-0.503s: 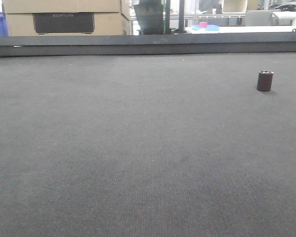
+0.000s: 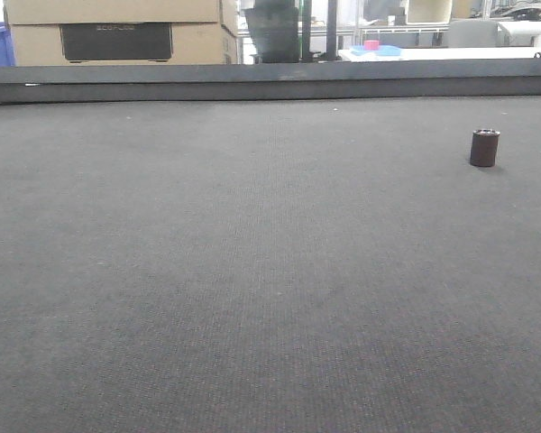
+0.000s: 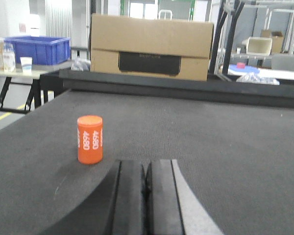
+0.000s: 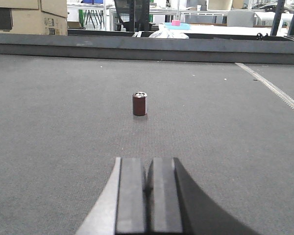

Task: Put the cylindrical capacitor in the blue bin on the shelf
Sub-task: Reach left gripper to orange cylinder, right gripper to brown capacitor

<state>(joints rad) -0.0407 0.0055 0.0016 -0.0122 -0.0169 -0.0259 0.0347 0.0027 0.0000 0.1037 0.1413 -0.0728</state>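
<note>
Rough matt cloth covers the table [image 2: 252, 271]; the cylindrical capacitor [image 2: 484, 148] looks smooth.

- Open grey mat [image 4: 63, 127] lies between the right gripper [image 4: 148, 169] and the cylindrical capacitor [image 4: 139, 104].
- An orange cylinder [image 3: 90, 139] stands left-ahead of the left gripper [image 3: 146, 171].

3 views cover the grey mat [image 2: 252, 271]. The front-facing camera sits low over the mat and looks straight across it to the far raised edge. A cardboard box [image 2: 117, 32] stands beyond at upper left, and the cylindrical capacitor [image 2: 484, 148] is far off at right. Each wrist camera rides just behind its gripper and looks forward along the pressed-together fingers, low over the mat. The left gripper [image 3: 146, 196] fills the bottom of its view, the right gripper [image 4: 149, 196] likewise. The left wrist view shares the cardboard box with the front view. The right wrist view shares the cylindrical capacitor, dead ahead and nearer.
</note>
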